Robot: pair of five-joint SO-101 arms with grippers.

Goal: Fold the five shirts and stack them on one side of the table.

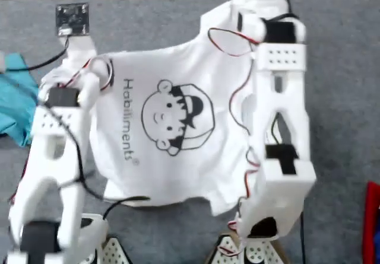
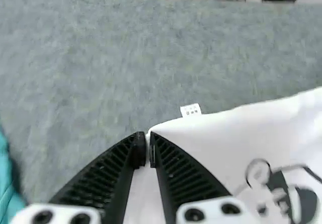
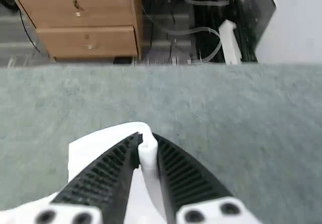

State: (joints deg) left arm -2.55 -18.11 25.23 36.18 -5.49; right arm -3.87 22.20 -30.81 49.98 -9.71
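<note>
Between the left gripper's point(image 2: 142, 151) jaws, shut to a sliver, sits a corner of the white shirt point(image 2: 241, 143), just beside its small sewn tag point(image 2: 190, 110). The right gripper point(image 3: 146, 151) is likewise pinched closed on a bunched fold of the same shirt, at its far edge. Outward from both, the shirt hangs stretched print-up above the grey table point(image 1: 344, 98), unfolded. A teal shirt point(image 1: 15, 104) lies crumpled at the table's side beyond the left arm. No folded stack is visible — so I judge the task early, with this fold only starting and most shirts left.
</note>
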